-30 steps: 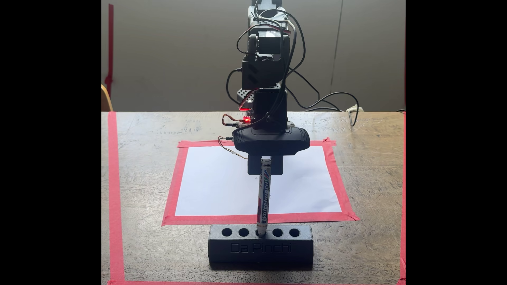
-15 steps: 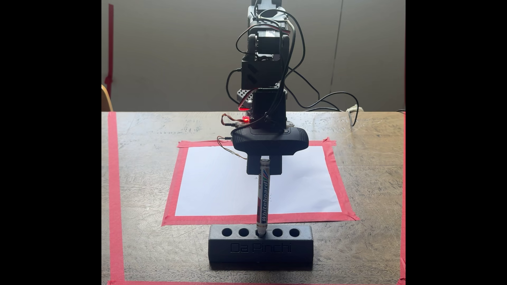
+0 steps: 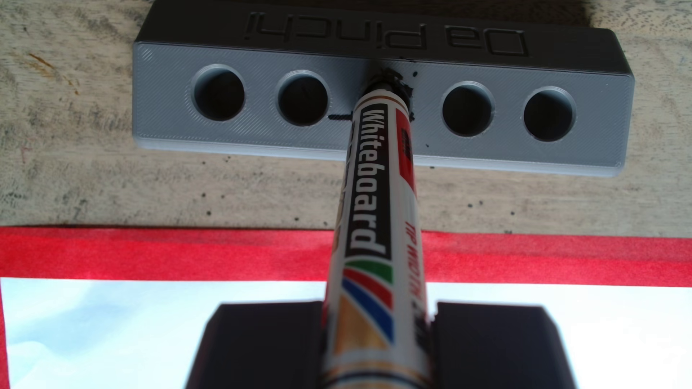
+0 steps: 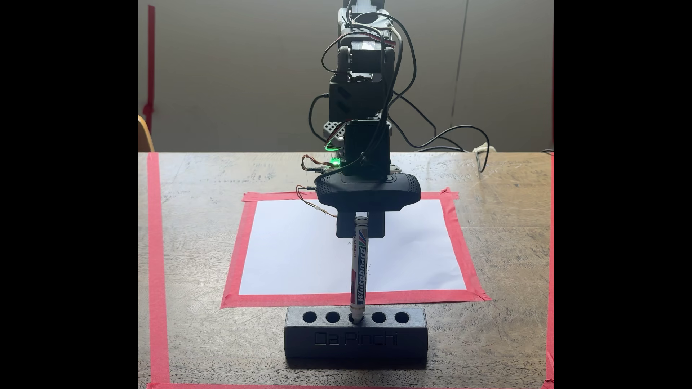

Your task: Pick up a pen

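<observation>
Wrist close, downward — fixed frontal, farther.

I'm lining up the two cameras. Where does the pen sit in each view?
Wrist view: the pen runs from bottom centre up into the holder's middle hole.
Fixed view: pen stands centre, above the holder.
Shared landmark: the "Da Pinchi" holder.

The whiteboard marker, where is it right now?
In the fixed view the whiteboard marker stands tip-down in the middle hole of the black holder, its top between the hand's fingers.
</observation>
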Robot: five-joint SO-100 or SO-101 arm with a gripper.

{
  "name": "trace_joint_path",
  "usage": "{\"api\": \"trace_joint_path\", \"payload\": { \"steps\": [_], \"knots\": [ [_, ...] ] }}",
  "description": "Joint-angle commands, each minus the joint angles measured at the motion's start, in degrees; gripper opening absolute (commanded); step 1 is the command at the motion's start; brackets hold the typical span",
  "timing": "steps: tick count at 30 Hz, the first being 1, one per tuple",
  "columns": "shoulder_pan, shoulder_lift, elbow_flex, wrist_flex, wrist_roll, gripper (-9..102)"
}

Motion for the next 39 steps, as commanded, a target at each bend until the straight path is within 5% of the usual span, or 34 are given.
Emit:
{"api": "trace_joint_path", "payload": {
  "steps": [1, 10, 22, 39],
  "knots": [
    [0.09, 9.40, -2.29, 1.23, -0.44, -1],
    [0.09, 16.44, -2.29, 4.75, -0.53, -1],
    [7.21, 27.42, -0.44, 30.76, -7.47, -1],
    [6.15, 28.48, 17.05, 30.41, -7.03, -1]
  ]
}}
